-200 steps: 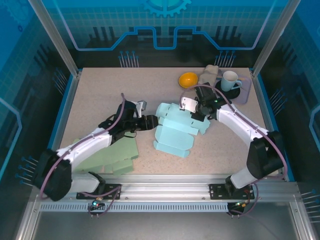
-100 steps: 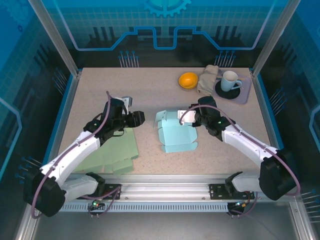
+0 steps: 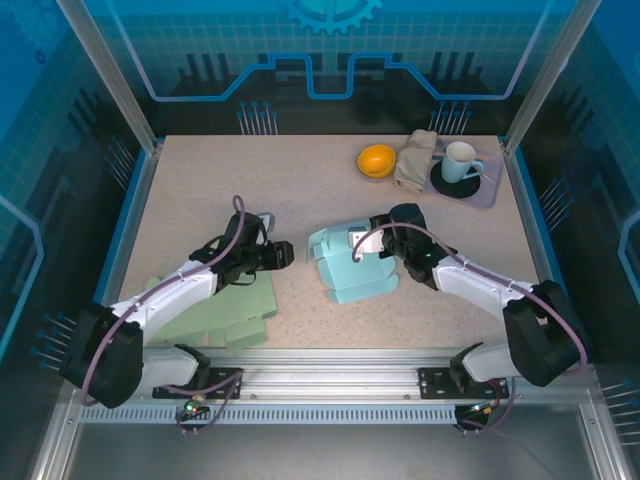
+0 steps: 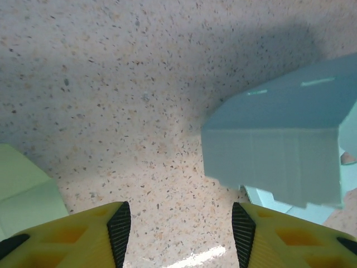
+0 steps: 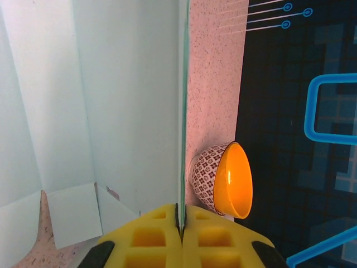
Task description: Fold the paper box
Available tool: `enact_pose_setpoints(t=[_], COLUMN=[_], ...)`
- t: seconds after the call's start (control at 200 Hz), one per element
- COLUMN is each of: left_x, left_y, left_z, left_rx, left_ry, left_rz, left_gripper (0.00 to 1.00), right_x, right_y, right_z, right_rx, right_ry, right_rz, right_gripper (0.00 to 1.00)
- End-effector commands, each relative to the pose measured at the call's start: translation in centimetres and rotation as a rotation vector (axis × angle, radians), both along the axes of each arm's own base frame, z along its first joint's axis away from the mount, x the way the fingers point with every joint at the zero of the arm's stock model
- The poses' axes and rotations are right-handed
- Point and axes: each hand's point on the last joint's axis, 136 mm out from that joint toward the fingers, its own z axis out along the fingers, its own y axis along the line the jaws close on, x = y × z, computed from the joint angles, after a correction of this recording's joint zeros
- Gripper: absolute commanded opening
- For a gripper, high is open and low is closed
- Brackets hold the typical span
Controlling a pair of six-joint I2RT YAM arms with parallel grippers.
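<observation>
The pale blue paper box [image 3: 352, 272], a creased, half-folded blank, lies on the speckled table [image 3: 200, 190] between the two pincers. The right pincer [image 3: 362, 246] is clenched on one of its panels. In the right wrist view the sheet's thin edge runs straight out from between the closed yellow fingers [image 5: 195, 223] and stands upright. The box's flat base spreads from that pincer back toward the arm's base. Its long axis seems to slant from far-left to near-right, though the arm hides part. The left pincer [image 3: 283, 256] is released, jaws apart over bare table, with the box's raised flap just ahead to its right. An orange-lined patterned bowl [image 5: 223, 178] sits beyond the right pincer, right of the held sheet.
</observation>
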Motion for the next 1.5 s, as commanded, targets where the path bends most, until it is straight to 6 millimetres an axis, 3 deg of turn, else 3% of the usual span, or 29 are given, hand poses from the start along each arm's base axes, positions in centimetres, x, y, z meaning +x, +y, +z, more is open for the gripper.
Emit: enact_pose_setpoints(t=[0.0, 0.21, 0.405, 0.69, 0.975, 1.231, 1.496], left_x=[1.1, 3.2, 3.6, 2.9, 1.7, 1.1, 2.2], left_y=[-1.5, -2.0, -2.8, -3.8, -4.3, -5.5, -5.9], left_z=[0.6, 0.5, -0.4, -1.2, -2.7, -2.3, -2.4], left_rx=[0.020, 0.069, 0.057, 0.036, 0.025, -0.021, -0.002], left_ry=[-0.089, -0.119, -0.116, -0.114, -0.089, -0.111, -0.109], left_rz=[-0.064, -0.081, -0.114, -0.163, -0.197, -0.225, -0.230], left_gripper=[0.54, 0.53, 0.46, 0.41, 0.38, 0.45, 0.53], right_x=[0.1, 0.0, 0.9, 2.3, 2.4, 1.9, 1.1], right_y=[0.5, 0.8, 0.9, 1.3, 1.3, 1.1, 1.2], right_z=[-0.5, -1.7, -2.2, -2.1, -3.3, -3.9, -4.1], right_rx=[0.001, -0.022, -0.047, -0.038, -0.038, -0.032, -0.030], right_ry=[-0.004, 0.076, 0.063, -0.015, -0.023, -0.032, -0.026], right_rz=[0.017, 0.051, 0.062, 0.050, 0.038, 0.024, 0.034], right_gripper=[0.00, 0.00, 0.00, 0.00, 0.00, 0.00, 0.00])
